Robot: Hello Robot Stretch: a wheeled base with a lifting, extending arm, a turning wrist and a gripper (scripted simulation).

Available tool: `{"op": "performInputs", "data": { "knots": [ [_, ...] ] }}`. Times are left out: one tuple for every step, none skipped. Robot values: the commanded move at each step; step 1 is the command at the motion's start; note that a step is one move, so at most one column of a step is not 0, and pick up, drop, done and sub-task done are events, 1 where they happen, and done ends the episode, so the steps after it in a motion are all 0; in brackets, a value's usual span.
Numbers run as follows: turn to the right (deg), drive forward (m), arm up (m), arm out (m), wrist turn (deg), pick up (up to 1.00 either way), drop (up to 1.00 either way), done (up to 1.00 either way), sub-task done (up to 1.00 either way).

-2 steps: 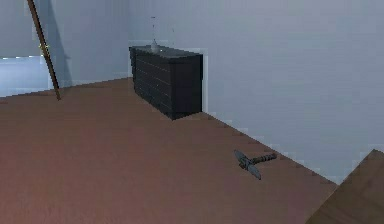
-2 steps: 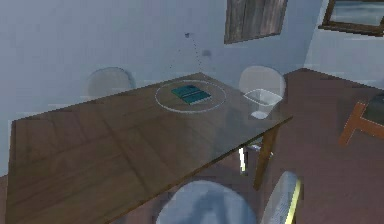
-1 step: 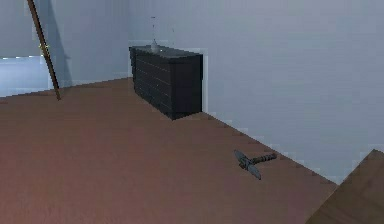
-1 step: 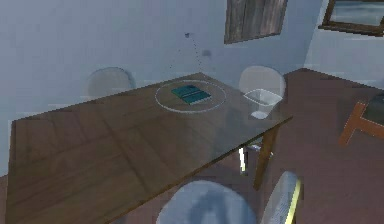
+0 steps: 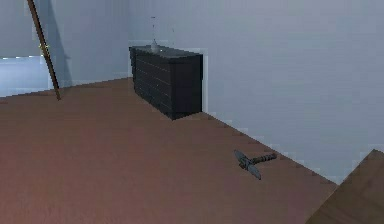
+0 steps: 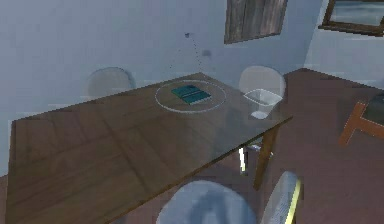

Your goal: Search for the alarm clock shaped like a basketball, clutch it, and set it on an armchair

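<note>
Fwd view: dark dresser (image 5: 166, 80) against the pale wall, open wooden door seen edge-on at the view's left, and a small tool-like obj (image 5: 253, 160) lying on the brown floor (image 5: 120, 150). Arm side view: wooden table (image 6: 100, 150) w/ a round glassy plate (image 6: 162, 98) holding sth teal and a white cup-like item (image 6: 262, 98) nr its far edge. Pale see-thru chairs (image 6: 110, 80) stand round it, w/ a framed picture (image 6: 255, 18) on the wall.

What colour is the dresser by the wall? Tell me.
The dresser is dark grey, nearly black; best in forward view.
</note>
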Motion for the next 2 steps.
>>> {"op": "performInputs", "data": {
  "knots": [
    [0.0,0.00,-0.46,0.00,0.0,0.00,0.00,0.00,0.00],
    [-45.0,0.00,0.00,0.00,0.0,0.00,0.00,0.00,0.00]
  ]
}}
